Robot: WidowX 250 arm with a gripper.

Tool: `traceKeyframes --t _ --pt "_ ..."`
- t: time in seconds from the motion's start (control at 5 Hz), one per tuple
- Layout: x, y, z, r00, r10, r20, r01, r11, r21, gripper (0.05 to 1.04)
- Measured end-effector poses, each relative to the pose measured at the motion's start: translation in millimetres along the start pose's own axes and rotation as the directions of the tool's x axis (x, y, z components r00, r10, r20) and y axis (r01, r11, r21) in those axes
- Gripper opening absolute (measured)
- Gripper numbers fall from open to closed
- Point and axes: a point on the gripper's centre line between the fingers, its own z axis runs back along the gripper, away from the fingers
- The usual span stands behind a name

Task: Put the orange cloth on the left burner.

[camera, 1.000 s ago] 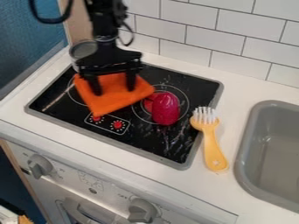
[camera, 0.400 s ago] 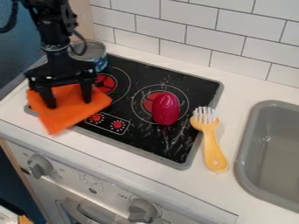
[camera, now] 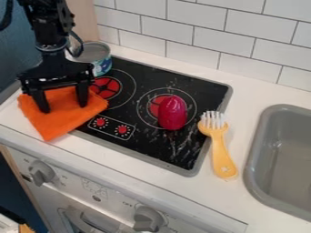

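Observation:
At the upper left of the camera view, my gripper [camera: 63,108] hangs low over the orange cloth [camera: 56,123], with its two fingers wide apart. Both fingertips overlap the cloth, and orange fabric shows between and in front of them. The cloth lies at the stove's left side, partly over the white counter, with one corner pointing toward the front edge. To its upper right is the left burner [camera: 107,88], a red centre inside a thin ring, largely uncovered. Whether the fabric is pinched or just pressed cannot be made out.
A tin can [camera: 97,57] stands at the stove's back left corner, close to the gripper. The purple-red object [camera: 173,113] rests on the right burner. A yellow brush [camera: 218,150] lies right of the stove, beside the grey sink [camera: 254,182].
My gripper and the orange cloth have moved together to the left and toward the front, off the middle of the stove. The left burner and the can have come into fuller view.

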Motion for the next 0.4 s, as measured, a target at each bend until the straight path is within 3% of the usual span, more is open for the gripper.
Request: traceKeyframes --t 0.4 --pt "12.4 -7.9 42.7 0.999 0.031 0.039 -0.027 0.995 -0.093 1.0"
